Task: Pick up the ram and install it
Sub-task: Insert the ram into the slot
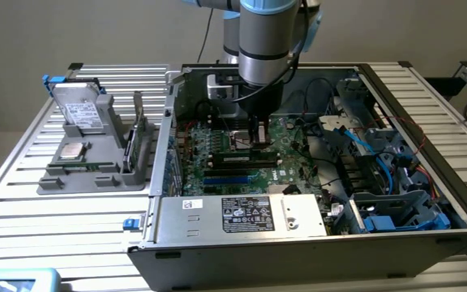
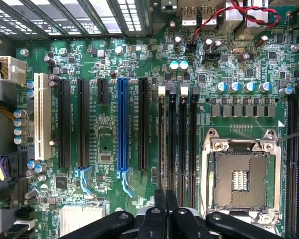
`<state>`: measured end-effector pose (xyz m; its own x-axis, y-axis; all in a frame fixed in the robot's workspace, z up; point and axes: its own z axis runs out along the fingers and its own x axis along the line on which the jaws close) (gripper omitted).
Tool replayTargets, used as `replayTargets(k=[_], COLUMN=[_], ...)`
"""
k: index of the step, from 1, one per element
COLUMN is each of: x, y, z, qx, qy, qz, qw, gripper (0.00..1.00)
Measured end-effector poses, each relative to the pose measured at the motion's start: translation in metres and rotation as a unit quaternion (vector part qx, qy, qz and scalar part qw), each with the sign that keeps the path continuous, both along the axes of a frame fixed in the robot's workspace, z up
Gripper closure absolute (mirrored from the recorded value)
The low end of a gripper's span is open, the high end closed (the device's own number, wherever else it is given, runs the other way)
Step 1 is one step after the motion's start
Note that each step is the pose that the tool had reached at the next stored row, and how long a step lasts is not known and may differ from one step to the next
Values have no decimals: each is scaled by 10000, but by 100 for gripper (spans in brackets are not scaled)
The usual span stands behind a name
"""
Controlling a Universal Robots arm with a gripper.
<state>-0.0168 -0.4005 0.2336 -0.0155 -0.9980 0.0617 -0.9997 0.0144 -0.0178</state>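
My jaws are pressed shut with nothing between them, low inside the computer case (image 1: 315,243) over the motherboard (image 2: 104,144) — the ram (image 1: 245,160) lies along a slot close beside them.

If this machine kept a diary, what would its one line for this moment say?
gripper: shut | where: inside computer case, over memory slots | held: cannot tell

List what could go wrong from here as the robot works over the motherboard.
The shut tool hangs right over the memory slots; a skewed push could strain one. The bare CPU socket lies beside them, so a slip could hit it. Loose cables may snag the arm.
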Motion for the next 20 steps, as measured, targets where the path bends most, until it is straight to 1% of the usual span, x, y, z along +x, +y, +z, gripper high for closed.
replayTargets(k=[12,16,20], x=[6,7,5], y=[-5,-5,-5], z=[15,16,15], qx=[2,1,1], qy=[-2,-18,-49], qz=[0,0,-1], qw=[10000,10000,10000], gripper=[88,88,88])
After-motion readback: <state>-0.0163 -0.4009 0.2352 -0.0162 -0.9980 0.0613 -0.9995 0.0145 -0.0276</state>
